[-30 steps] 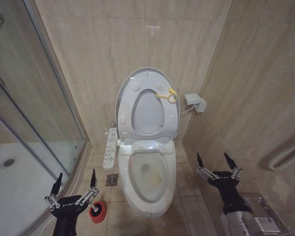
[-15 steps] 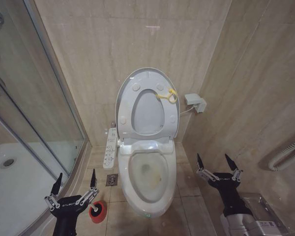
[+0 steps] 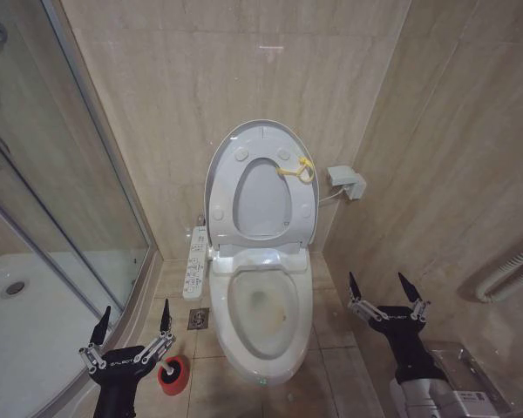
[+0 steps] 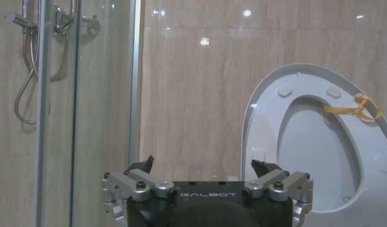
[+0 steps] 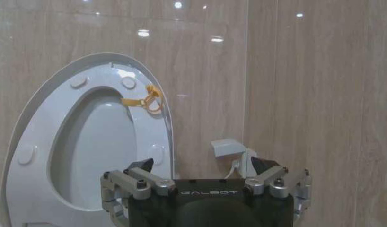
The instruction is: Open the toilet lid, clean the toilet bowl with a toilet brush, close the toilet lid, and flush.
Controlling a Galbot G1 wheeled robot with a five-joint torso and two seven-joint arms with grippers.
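Note:
The toilet lid [image 3: 263,198] stands upright against the back wall with the white seat ring [image 3: 224,205] raised against it. A yellow loop [image 3: 298,168] hangs at its rim. Below lies the open toilet bowl [image 3: 220,305], with brownish stains inside. My left gripper [image 3: 136,306] hovers open low on the left, beside a red brush holder [image 3: 176,376] on the floor. The holder's mouth looks dark, and the toilet brush's white handle sticks up there. Right of the bowl, my right gripper [image 3: 376,279] is open and holds nothing. The wrist views show the left gripper [image 4: 202,163] and right gripper [image 5: 201,163] facing the lid [image 4: 313,142] [image 5: 99,142].
A glass shower enclosure [image 3: 61,174] with a white tray [image 3: 17,331] closes off the left. A control panel [image 3: 194,261] sticks out at the bowl's left, over a floor drain [image 3: 198,319]. A small wall box [image 3: 346,180] sits right of the lid. Tiled walls stand close behind and to the right.

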